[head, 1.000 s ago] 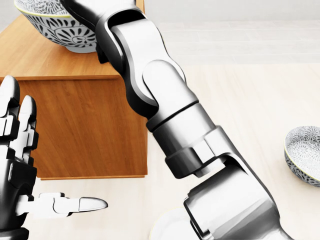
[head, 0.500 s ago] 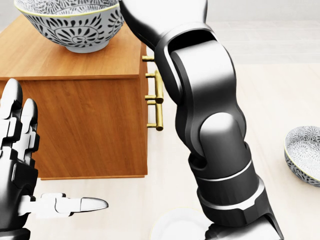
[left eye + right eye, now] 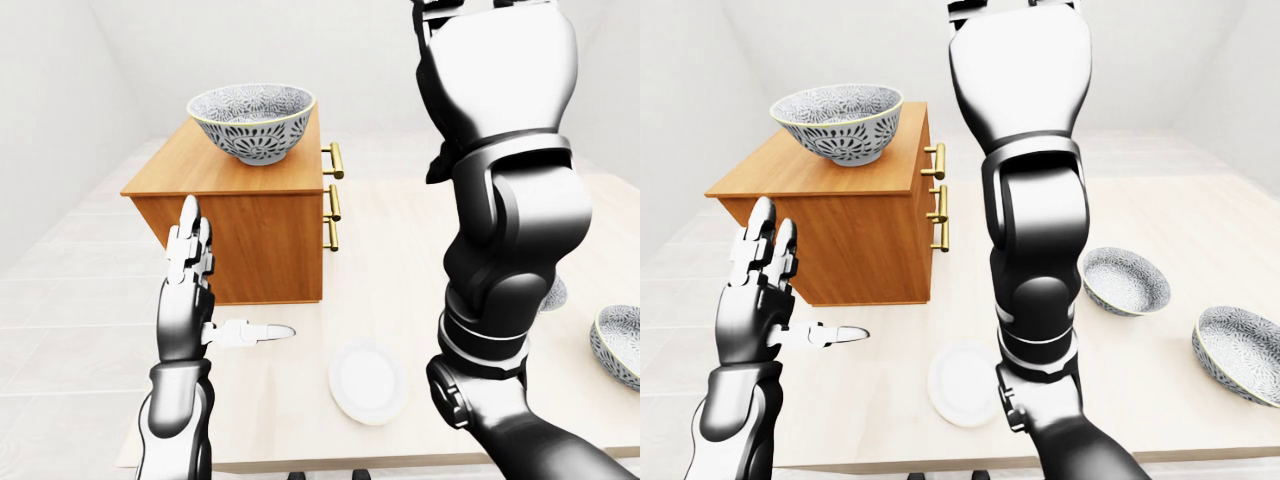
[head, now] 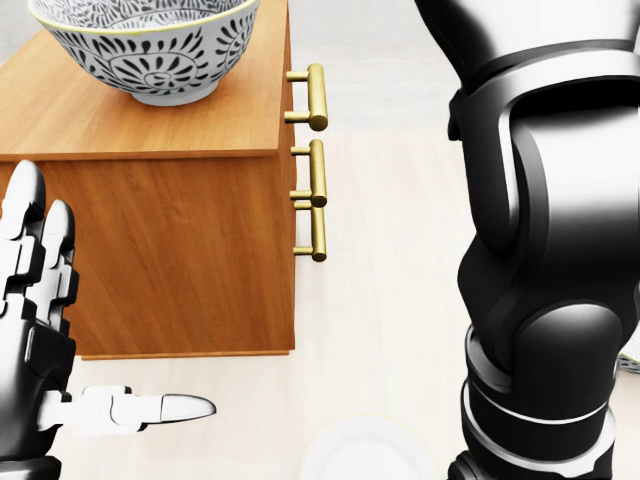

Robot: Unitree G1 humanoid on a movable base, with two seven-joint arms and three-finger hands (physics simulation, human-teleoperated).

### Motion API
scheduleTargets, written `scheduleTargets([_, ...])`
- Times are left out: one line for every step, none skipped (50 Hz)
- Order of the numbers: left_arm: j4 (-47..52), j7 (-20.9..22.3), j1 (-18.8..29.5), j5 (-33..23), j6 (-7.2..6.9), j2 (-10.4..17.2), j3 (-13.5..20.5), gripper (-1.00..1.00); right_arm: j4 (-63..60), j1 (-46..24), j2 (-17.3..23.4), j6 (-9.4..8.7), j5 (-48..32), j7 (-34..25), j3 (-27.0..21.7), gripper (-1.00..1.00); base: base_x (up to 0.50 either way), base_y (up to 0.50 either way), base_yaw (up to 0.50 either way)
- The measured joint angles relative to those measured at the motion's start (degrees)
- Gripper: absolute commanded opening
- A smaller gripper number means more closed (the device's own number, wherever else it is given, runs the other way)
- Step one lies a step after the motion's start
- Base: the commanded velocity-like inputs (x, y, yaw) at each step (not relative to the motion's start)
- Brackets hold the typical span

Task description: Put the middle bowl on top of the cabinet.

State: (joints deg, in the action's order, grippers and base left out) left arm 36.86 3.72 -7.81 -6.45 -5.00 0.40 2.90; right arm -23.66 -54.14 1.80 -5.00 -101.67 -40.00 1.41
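Right arm (image 3: 1030,200) has swung up and to the right, off the cabinet, uncovering the drawer handles; the right hand is past the top edge, so I cannot tell its state.
- Middle bowl (image 3: 252,120): round, mouth up, no long axis; white with a dark floral pattern and a yellow rim. It stands upright on the cabinet top, far left.
- Cabinet (image 3: 240,225): a wooden box with three brass handles (image 4: 315,190) on its right face, drawers closed.
- Left hand (image 3: 758,295): released, fingers straight up, thumb pointing right, near the cabinet and touching nothing.
- Table (image 3: 1140,400): pale. It carries a white plate (image 3: 367,380) at the near edge and two patterned bowls (image 3: 1125,280) (image 3: 1240,352) at right.
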Motion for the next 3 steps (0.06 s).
scheduleTargets([0.0, 0.0, 0.0, 0.0, 0.00, 0.0, 0.0, 1.00, -0.6, 0.4, 0.1, 0.00, -0.2, 0.0, -0.1, 1.00, 0.00, 0.00, 0.00])
scheduleTargets([-0.1, 0.0, 0.0, 0.0, 0.00, 0.0, 0.0, 1.00, -1.1, 0.7, 0.1, 0.00, -0.3, 0.0, -0.2, 1.00, 0.00, 0.00, 0.00])
scheduleTargets([-0.1, 0.0, 0.0, -0.1, 0.00, 0.0, 0.0, 1.00, -1.6, 1.0, 0.1, 0.00, -0.5, 0.0, -0.3, 1.00, 0.00, 0.00, 0.00])
